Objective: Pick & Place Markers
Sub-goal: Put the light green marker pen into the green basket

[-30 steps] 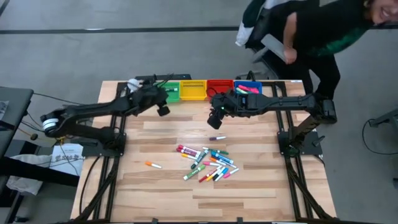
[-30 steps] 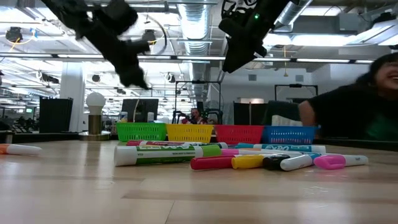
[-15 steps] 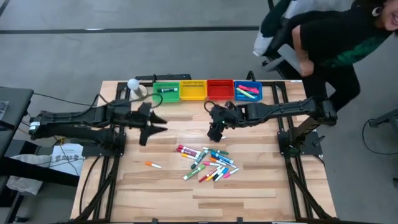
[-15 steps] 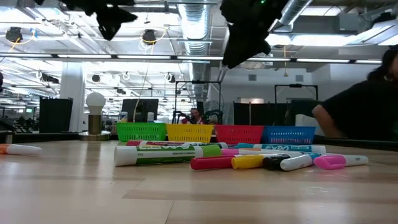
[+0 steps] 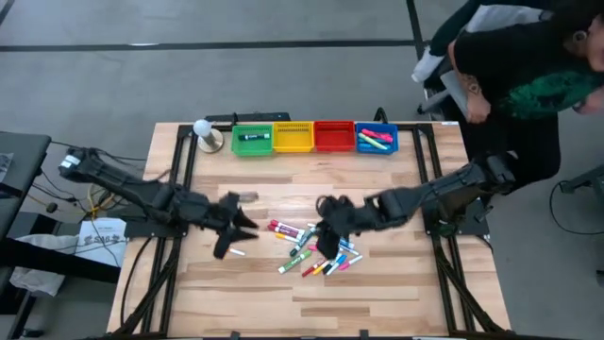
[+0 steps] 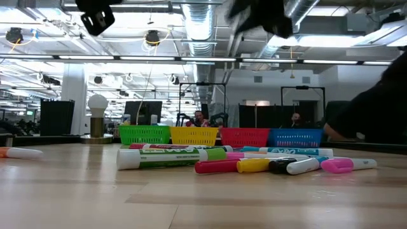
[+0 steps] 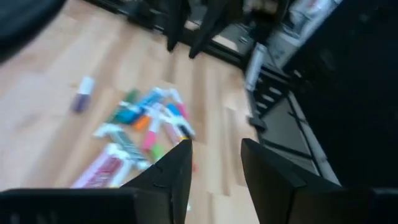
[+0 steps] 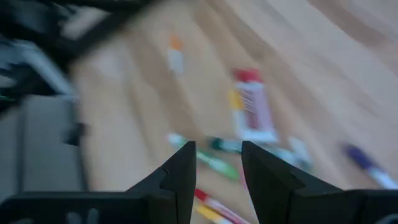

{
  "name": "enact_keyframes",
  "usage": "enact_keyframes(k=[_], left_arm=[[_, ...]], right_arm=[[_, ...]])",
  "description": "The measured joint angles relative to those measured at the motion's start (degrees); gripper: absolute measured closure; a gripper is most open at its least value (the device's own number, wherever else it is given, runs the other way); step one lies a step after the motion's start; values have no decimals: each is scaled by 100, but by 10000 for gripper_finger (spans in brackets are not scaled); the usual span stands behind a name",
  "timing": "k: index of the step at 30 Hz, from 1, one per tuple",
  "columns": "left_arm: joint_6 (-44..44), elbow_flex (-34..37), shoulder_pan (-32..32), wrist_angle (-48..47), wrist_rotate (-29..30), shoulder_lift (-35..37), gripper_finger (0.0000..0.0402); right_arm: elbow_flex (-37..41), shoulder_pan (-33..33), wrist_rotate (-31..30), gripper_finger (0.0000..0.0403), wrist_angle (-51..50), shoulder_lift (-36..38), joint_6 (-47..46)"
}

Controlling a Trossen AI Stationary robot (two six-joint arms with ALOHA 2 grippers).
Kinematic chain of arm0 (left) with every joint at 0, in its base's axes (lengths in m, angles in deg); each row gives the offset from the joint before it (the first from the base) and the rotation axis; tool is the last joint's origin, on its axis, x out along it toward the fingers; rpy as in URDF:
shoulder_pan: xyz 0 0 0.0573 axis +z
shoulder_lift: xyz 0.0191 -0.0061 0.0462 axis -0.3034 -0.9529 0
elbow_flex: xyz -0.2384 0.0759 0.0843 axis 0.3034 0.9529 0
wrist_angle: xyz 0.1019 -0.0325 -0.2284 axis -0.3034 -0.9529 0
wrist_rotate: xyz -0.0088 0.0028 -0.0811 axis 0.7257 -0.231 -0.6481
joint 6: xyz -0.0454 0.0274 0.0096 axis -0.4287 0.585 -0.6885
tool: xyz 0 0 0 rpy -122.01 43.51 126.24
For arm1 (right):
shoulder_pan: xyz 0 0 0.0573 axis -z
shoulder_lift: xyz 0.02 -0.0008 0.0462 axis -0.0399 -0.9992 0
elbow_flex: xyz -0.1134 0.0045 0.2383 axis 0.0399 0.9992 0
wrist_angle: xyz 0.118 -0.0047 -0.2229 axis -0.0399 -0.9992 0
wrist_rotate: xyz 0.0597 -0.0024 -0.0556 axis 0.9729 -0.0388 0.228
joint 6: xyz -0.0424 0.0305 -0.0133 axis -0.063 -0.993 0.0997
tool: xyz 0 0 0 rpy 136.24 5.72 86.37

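Several markers lie in a loose pile on the wooden table; in the low view they form a row. One orange-and-white marker lies apart to the left. My left gripper hangs open above the table beside that lone marker, with nothing between its fingers. My right gripper hangs open over the pile, also holding nothing. A green bin holds one marker, and a blue bin holds a few.
Green, yellow, red and blue bins stand in a row at the far edge, with a white ball-shaped lamp at their left. A person sits beyond the far right corner. Bare wood lies toward the near edge.
Both arms have swung from the bins at the far edge toward the near side. My left gripper went from over the green bin to beside the lone orange marker, rolling as it went. My right gripper went from the red bin to above the pile. The markers have not moved.
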State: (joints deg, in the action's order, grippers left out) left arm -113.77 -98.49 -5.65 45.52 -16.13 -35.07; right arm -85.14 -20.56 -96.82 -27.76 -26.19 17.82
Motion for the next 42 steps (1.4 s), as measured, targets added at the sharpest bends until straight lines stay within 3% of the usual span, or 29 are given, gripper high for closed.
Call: enact_keyframes(k=[5, 9, 14, 17, 21, 27, 30, 36, 42], left_arm=[[-67, 0, -538, 524, 331, -727, 266], [-567, 2, -674, 981, 1033, -1324, 266], [-683, -2, -655, 2244, 1409, -2162, 266], [-910, -4, -702, 2456, 1975, -2584, 266], [-1380, -2, -728, 2565, 2413, -3041, 266], [-1497, -48, -834, 2815, 2050, -3624, 266], [-1706, -177, -911, 2817, 2041, -3843, 266], [-1608, -562, -1055, 2814, 2385, -4159, 266], [-1483, -738, -1055, 2806, 2365, -4653, 266]], right_arm=[[2, -575, -719, 285, 716, -237, -77], [-5, -823, -1029, 285, 620, -315, -623], [-1, -1099, -2142, 285, 552, -321, -1433], [4, -1175, -2497, 285, 491, -316, -1662], [1, -1214, -2265, 285, 320, -301, -1148], [1, -1407, -1220, 285, -440, -301, -340], [1, -1616, -1026, 285, -879, -301, -314], [4, -2012, -1522, 285, -1331, -301, -331], [4, -2220, -2029, 285, -1444, -307, -624]])
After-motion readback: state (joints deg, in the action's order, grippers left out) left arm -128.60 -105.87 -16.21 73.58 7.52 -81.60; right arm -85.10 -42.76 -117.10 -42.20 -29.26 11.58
